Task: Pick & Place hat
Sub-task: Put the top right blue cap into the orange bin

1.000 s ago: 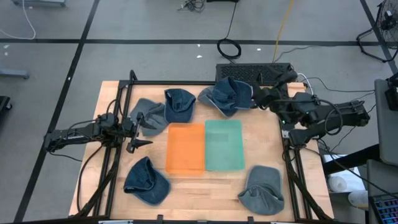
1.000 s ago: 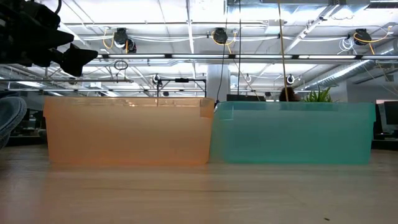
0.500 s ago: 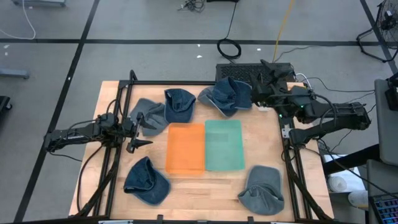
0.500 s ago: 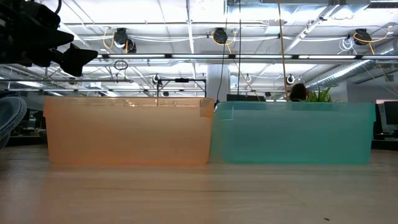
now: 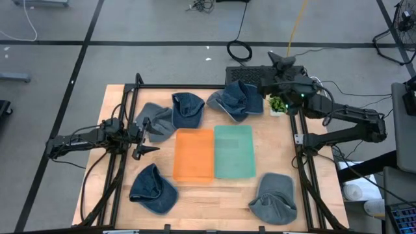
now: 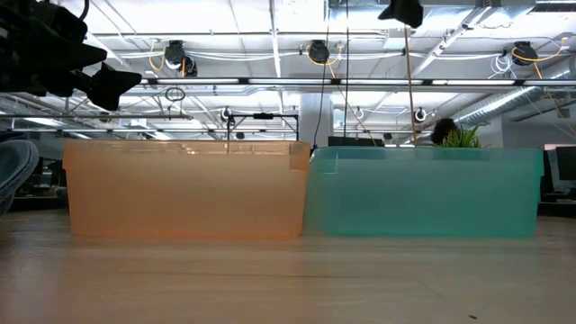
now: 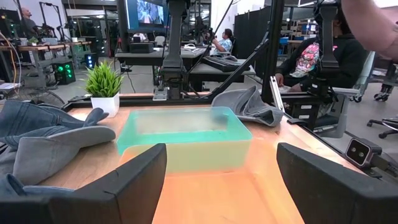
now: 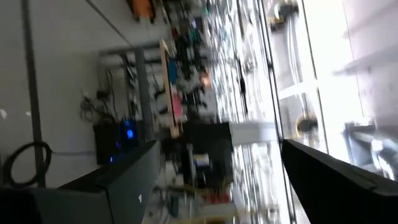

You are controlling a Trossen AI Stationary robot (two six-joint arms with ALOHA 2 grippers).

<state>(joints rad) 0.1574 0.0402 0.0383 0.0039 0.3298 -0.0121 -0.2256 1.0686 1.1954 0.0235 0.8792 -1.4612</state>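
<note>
Nearest the tabletop's (image 5: 195, 195) front edge, two hats (image 5: 153, 188) lay apart. Mid-table, the orange bin (image 5: 194, 154) was set touching the teal bin (image 5: 233, 151). The left gripper (image 5: 145, 137) was held beside the orange bin, jaws spread and empty. Farther back, four hats (image 5: 187, 107) were strewn. The right gripper (image 5: 276, 64) was raised at the far edge, jaws parted, empty.

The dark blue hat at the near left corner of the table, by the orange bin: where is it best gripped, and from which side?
Probably from straight above, on the raised fold of the crown of the dark blue hat. It lies flat and crumpled on the table, clear of the orange bin, so side edges offer little. The left gripper, jaws open, is nearest.
</note>
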